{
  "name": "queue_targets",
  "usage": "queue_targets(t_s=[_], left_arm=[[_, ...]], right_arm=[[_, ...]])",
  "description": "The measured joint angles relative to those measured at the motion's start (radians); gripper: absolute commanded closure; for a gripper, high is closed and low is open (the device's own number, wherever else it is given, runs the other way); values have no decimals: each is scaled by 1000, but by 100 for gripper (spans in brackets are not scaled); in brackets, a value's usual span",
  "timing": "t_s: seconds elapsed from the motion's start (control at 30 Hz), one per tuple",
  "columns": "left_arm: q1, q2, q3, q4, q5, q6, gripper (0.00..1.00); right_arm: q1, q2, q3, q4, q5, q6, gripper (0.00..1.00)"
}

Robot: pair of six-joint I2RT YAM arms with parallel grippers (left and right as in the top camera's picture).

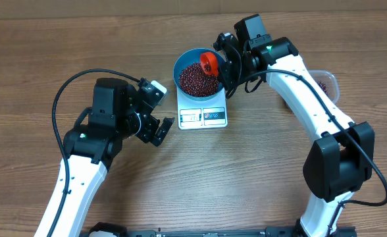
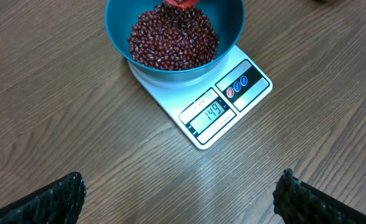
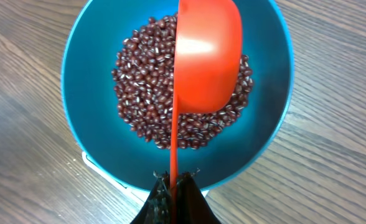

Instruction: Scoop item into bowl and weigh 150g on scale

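Beans (image 1: 198, 79) lie heaped in the bowl (image 1: 178, 69), which sits on the far end of the scale (image 1: 203, 117) at mid-table; its display reads 149. The right gripper (image 3: 172, 186), pressed together, pinches the handle of a scoop (image 3: 208, 56) held over the beans. The left gripper (image 1: 159, 129) hangs spread wide and empty, just left of the scale. A tub (image 1: 326, 82) lies at the far right.

We see only a sliver of the scoop (image 2: 182, 2) at the top edge of the left wrist view, which also cuts off the bowl (image 2: 116, 25). The bowl covers much of the scale (image 2: 229, 102). Overhead, the right arm (image 1: 299, 82) hides most of the tub (image 1: 334, 80), and the scale's digits are too small to read.
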Motion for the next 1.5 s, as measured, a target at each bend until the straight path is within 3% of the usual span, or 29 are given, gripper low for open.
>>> queue_targets(t_s=[0.33, 0.8, 1.5], left_arm=[[0, 0, 0, 0, 0, 0, 0], [0, 0, 0, 0, 0, 0, 0], [0, 0, 0, 0, 0, 0, 0]], right_arm=[[76, 0, 0, 5, 140, -13, 96], [86, 0, 0, 7, 182, -15, 96], [19, 0, 0, 7, 0, 1, 96]])
